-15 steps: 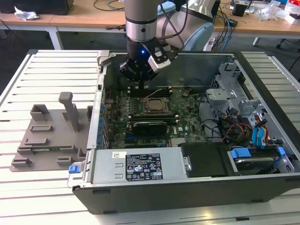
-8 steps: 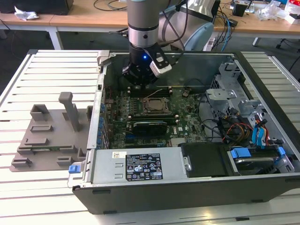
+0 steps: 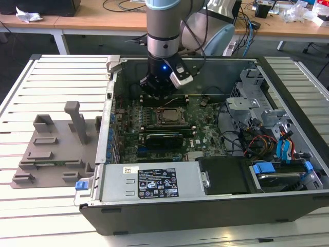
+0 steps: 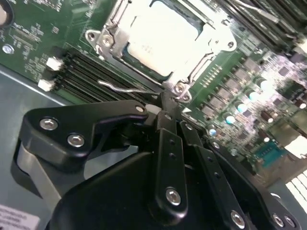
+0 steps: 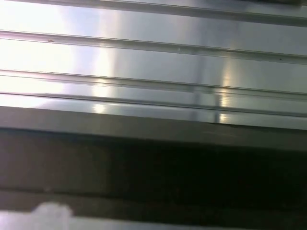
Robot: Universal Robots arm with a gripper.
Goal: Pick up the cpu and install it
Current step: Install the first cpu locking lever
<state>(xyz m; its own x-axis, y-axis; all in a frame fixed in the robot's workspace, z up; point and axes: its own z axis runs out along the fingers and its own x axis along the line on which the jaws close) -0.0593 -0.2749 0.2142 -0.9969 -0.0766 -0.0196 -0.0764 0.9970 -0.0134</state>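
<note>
The cpu (image 3: 168,116) lies flat in the motherboard socket inside the open computer case (image 3: 205,206), its silver top framed by the socket's metal bracket. In the second wrist view the cpu (image 4: 160,36) shows as a bright square, with a thin wire lever (image 4: 122,87) sticking out from the socket over the memory slots. My gripper (image 3: 157,93) hangs over the board just behind the socket. Its black fingers (image 4: 169,143) are pressed together and their tips (image 4: 166,103) end at the bracket's corner screw (image 4: 179,87). Nothing is between the fingers.
A grey plastic tray (image 3: 56,149) with upright posts sits on the slatted table at the exterior view's left. In the case are a labelled power supply (image 3: 154,182), memory slots (image 4: 81,72) and a drive cage (image 3: 262,113) with cables. Table slats (image 5: 153,62) show in the first wrist view.
</note>
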